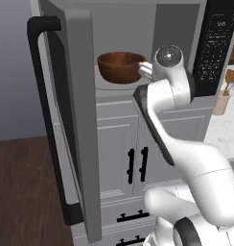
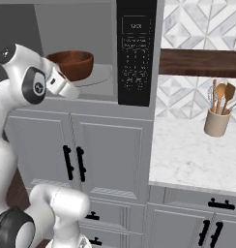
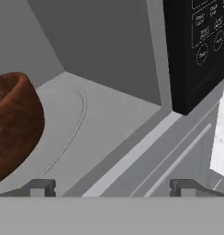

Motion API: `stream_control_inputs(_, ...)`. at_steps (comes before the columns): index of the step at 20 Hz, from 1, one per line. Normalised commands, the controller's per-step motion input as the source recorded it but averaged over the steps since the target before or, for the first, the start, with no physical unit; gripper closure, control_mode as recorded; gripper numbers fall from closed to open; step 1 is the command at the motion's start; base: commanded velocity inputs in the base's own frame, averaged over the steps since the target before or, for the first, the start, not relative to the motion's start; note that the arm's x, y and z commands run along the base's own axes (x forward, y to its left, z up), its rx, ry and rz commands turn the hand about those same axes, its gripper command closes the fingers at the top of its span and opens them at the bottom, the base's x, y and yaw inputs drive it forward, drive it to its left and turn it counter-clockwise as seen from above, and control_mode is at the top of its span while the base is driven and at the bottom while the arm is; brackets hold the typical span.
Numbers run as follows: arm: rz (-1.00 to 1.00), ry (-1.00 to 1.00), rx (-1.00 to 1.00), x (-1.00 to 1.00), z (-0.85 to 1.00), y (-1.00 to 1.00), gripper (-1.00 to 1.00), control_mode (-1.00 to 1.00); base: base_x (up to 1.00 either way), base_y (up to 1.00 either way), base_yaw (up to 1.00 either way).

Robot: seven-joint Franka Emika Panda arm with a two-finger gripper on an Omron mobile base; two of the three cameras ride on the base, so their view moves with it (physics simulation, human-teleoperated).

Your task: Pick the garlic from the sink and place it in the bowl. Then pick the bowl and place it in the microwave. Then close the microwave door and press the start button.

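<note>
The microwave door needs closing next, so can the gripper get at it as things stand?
Probably yes: the microwave door stands wide open left of the arm, nothing between them, and the open gripper holds nothing, the bowl already inside.

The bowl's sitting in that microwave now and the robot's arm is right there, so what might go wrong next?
The microwave door stands wide open while the arm reaches toward the cavity, so swinging it shut too soon could trap the arm. The open gripper hangs at the cavity's front edge beside the bowl; a careless pull-back might knock the bowl. From these views I cannot tell whether the garlic is inside the bowl.
</note>
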Motion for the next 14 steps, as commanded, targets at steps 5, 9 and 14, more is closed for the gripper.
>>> stream_control_inputs(5, -0.01, -0.02, -0.53, -0.18, -0.27, -0.17, -1.0, -1.0, 0.0, 0.0, 0.0)
stream_control_inputs(9, -0.01, 0.0, -0.51, -0.16, -0.58, 0.0, -1.0, -1.0, 0.0, 0.0, 0.0)
stream_control_inputs(14, 0.0, 0.06, -0.35, 0.0, -0.57, -0.02, -1.0, -1.0, 0.0, 0.0, 0.0)
